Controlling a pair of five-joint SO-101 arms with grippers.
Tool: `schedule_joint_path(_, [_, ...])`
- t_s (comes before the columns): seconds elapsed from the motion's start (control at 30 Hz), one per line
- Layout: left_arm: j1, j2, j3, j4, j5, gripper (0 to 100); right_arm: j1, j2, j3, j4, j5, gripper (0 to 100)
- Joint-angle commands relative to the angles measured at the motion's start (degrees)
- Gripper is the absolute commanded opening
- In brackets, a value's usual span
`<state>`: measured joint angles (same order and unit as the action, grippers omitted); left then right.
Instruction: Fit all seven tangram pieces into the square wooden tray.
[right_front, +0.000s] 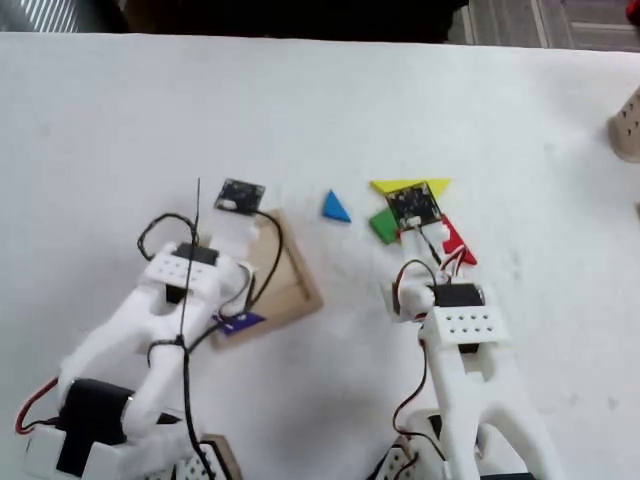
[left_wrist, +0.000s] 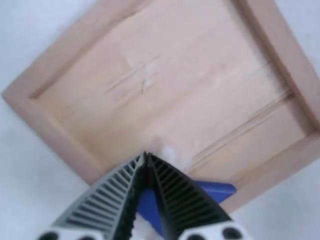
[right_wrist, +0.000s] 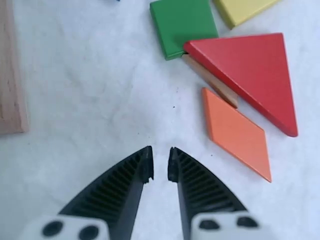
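Note:
The square wooden tray (left_wrist: 45, 125) lies under my left arm and holds no pieces on its floor. My left gripper (left_wrist: 146, 159) hangs over the tray's near rim with its fingertips touching, shut. A dark blue piece (left_wrist: 215, 191) lies beneath it across that rim, also visible at the tray's front edge (right_front: 238, 323). My right gripper (right_wrist: 160, 165) hovers over bare table, open by a narrow gap, just short of the orange parallelogram (right_wrist: 235, 132). Beyond lie the red triangle (right_wrist: 250, 70), green square (right_wrist: 182, 25) and yellow triangle (right_wrist: 242, 9). A tan piece (right_wrist: 210, 80) peeks from under the red one.
A small blue triangle (right_front: 336, 207) lies alone between the tray (right_front: 295, 285) and the coloured cluster. A perforated wooden object (right_front: 628, 125) stands at the right edge. A wooden block (right_front: 220, 458) sits by the left arm's base.

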<state>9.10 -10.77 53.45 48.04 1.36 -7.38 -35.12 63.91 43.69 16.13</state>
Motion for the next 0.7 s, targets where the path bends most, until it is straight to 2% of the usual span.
schedule_joint_path(0.0, [0.7,-2.1,-1.9,7.2,-5.5,2,-0.1,-2.1,-0.3,-1.0,0.8,6.0])
schedule_joint_path(0.17, [0.3,-1.6,-1.8,12.0,-13.9,2,-0.2,-1.9,-0.4,-1.1,0.8,6.0])
schedule_joint_path(0.37, [0.3,-2.2,-3.3,9.1,-14.7,2,-0.5,-1.9,-0.3,-1.9,0.8,6.0])
schedule_joint_path(0.47, [-1.7,-2.2,-5.9,8.7,-9.0,2,-0.5,-1.9,-0.3,-1.9,0.8,6.0])
schedule_joint_path(0.57, [-6.5,-2.2,-8.8,8.7,-1.8,2,-0.6,-1.9,-0.3,-1.8,0.8,6.0])
schedule_joint_path(0.67, [-11.8,-2.2,-10.6,8.7,0.2,3,-0.6,-1.9,-0.3,-1.7,0.4,6.0])
